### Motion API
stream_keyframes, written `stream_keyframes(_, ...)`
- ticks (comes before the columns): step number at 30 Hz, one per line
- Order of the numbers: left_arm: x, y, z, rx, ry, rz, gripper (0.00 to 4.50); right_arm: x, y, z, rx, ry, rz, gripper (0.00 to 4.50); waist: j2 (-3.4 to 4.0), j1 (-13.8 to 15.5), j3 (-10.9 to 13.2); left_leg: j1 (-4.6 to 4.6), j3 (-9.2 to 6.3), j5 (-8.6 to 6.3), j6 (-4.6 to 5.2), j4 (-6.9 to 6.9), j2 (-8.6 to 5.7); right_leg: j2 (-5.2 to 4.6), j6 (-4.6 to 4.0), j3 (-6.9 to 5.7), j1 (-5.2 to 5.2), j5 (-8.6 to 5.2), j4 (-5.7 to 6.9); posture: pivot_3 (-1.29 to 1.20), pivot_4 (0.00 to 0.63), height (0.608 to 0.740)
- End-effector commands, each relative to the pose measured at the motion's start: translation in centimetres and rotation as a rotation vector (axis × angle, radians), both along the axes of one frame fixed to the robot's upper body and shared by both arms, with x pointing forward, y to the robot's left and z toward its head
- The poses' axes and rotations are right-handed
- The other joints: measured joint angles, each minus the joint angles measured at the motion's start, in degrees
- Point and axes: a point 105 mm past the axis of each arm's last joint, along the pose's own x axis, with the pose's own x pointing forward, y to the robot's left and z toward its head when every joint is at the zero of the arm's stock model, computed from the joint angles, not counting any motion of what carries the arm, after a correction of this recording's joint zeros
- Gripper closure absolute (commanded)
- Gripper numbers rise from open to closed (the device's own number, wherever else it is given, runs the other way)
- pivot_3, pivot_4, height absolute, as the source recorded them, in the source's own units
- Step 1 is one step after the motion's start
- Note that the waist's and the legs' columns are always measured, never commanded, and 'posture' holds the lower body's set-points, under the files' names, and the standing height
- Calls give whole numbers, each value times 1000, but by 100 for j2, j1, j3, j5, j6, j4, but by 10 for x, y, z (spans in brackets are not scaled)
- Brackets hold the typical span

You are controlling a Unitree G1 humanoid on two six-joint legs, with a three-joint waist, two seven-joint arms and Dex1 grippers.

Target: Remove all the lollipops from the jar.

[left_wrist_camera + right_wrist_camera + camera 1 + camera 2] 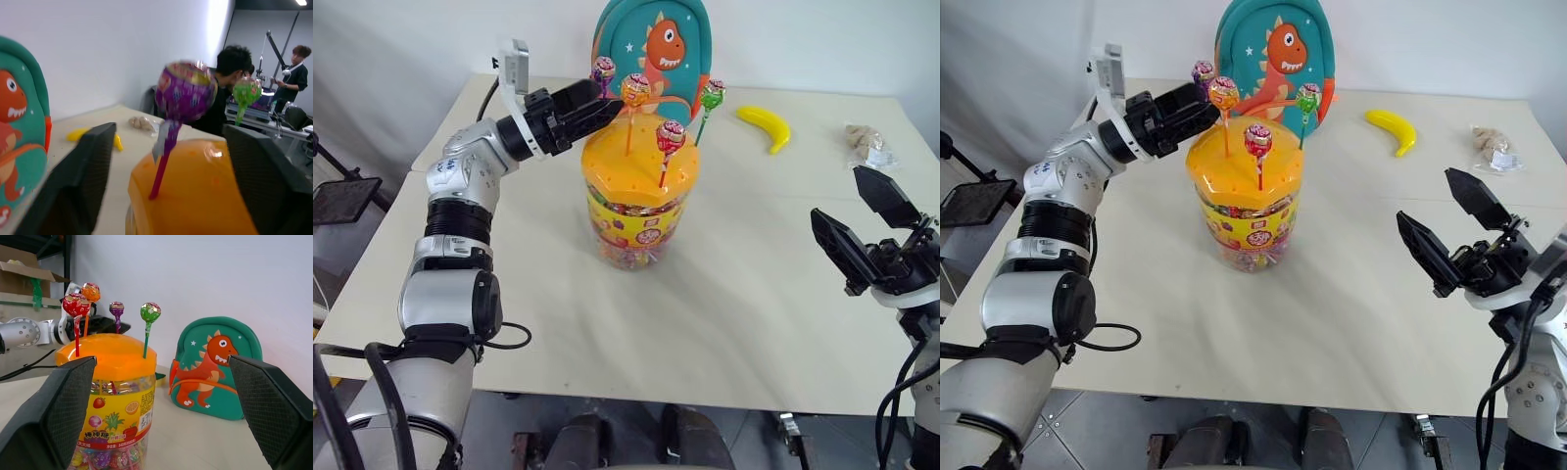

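1. All four lollipops stand in the jar lid; none out yet.
2. Purple lollipop sits between the left gripper fingers, which are apart, not clamped.
3. Orange, red and green lollipops lie beyond it.
4. Right gripper hangs wide open, well apart from the jar.

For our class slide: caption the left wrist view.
Open fingers flank the purple lollipop standing in the jar lid.
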Motion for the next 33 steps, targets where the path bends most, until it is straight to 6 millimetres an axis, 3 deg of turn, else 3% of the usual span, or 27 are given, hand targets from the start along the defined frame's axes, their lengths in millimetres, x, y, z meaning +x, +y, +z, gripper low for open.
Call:
stream_keyframes(1,-2,-3,18,1,-62,0,2346,-9,3,9,-13,-56,-14,0,0,7,0,0,-1,0,0,1,-1,-1,0,0,0,0,0,0,150,740)
stream_keyframes(8,-7,-8,29,-43,-84,-42,4467,-5,3,9,-6,-54,-15,0,-1,-2,1,-1,-2,0,1,1,-2,-3,0,0,0,0,1,0,150,740)
stream_keyframes(10,-11,-2,39,-122,-81,-64,4487,-4,5,8,-2,-50,-4,0,-1,-6,1,-1,-1,0,1,0,-2,-3,0,0,0,0,1,0,150,740)
stream_keyframes(13,-17,23,60,-291,-67,-67,4487,-2,8,7,4,-45,15,0,-1,-8,1,-1,-3,0,1,1,0,-3,0,-1,-1,0,2,0,150,740)
stream_keyframes(16,-13,72,67,-422,-32,84,4487,1,12,8,8,-46,39,0,-1,-40,1,-1,-7,0,1,1,1,-5,0,0,-2,0,3,0,150,740)
stream_keyframes(17,-8,87,58,-385,-4,174,4487,2,14,9,5,-48,50,0,-1,-82,1,-1,-6,0,0,0,2,-5,0,2,-5,0,4,0,150,740)
stream_keyframes(20,-3,135,-5,-19,145,490,4487,3,21,11,-18,-58,83,0,12,-180,-6,17,-4,0,-1,-14,4,-4,-5,5,-4,-3,13,0,150,740)
stream_keyframes(22,-31,183,-63,234,329,664,4487,3,32,4,-90,-50,132,0,25,-272,-10,36,-1,0,-2,-35,-2,-1,-7,16,-7,-4,19,0,150,740)
stream_keyframes(23,-43,193,-77,308,381,701,4487,3,34,2,-110,-46,146,0,23,-319,-9,44,-3,0,-2,-42,-5,-1,-10,26,-10,-5,28,0,150,740)
stream_keyframes(26,-88,214,-124,448,562,757,4487,6,38,-8,-143,-17,184,0,-6,-283,0,15,-29,-3,-7,-30,1,-3,-15,43,-27,-8,32,0,150,740)
stream_keyframes(33,-145,237,-182,486,784,869,4487,12,38,-24,-211,32,236,0,21,-60,2,24,-101,-26,-16,2,-8,-41,-19,77,37,-9,-11,0,150,740)
